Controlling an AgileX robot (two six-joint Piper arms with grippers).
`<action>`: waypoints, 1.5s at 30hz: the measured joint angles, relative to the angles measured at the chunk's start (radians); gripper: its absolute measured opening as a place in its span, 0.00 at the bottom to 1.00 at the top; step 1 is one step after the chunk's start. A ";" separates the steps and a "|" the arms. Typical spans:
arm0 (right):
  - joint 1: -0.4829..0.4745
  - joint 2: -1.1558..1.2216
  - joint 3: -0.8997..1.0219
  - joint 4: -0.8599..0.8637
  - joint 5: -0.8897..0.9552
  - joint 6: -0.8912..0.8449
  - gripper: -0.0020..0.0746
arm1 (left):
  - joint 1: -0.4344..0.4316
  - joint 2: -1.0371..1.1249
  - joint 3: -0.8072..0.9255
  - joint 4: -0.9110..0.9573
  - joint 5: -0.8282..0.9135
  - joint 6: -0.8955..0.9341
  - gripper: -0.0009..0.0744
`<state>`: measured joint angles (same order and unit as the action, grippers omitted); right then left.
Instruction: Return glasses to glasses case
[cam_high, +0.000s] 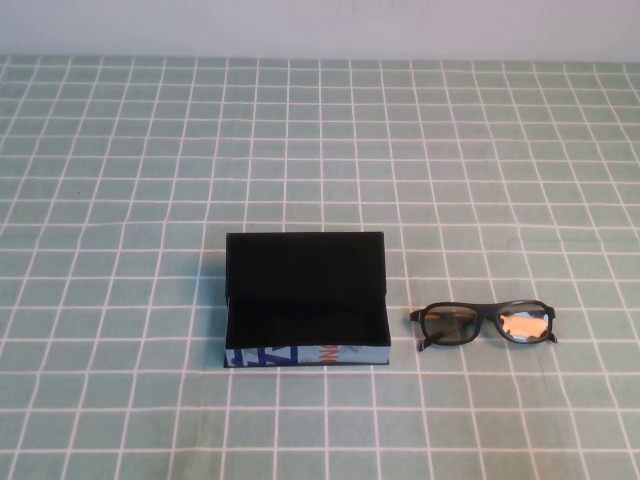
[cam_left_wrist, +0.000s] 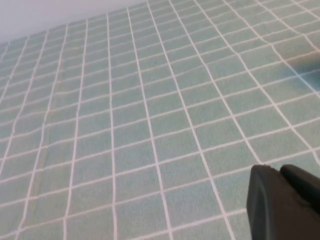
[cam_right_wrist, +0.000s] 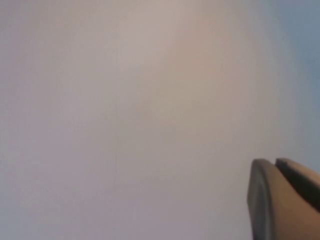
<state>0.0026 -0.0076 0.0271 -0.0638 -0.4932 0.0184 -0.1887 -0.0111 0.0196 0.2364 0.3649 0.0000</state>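
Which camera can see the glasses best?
The high view: the glasses lie whole on the green checked cloth, right of the open glasses case. The wrist views show none of them: the left gripper faces cloth, the right gripper a blank wall.

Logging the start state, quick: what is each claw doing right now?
Left claw: over bare checked cloth, holding nothing visible; closed.
Right claw: facing a blank pale surface, holding nothing visible; closed.

open glasses case (cam_high: 305, 300) on green checked cloth (cam_high: 120, 150), glasses (cam_high: 484, 323) just right, apart
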 joint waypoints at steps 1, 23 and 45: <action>0.000 0.000 0.000 0.000 -0.034 0.005 0.01 | 0.000 0.000 0.002 0.002 -0.010 0.000 0.01; 0.000 0.295 -0.765 0.000 0.706 0.319 0.01 | 0.000 0.000 0.007 0.000 -0.301 -0.058 0.01; 0.063 1.060 -1.143 0.156 1.366 -0.402 0.01 | 0.000 0.000 0.007 0.008 -0.410 -0.399 0.01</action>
<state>0.0656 1.0527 -1.1155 0.0921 0.8724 -0.3835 -0.1887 -0.0111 0.0270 0.2447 -0.0454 -0.3989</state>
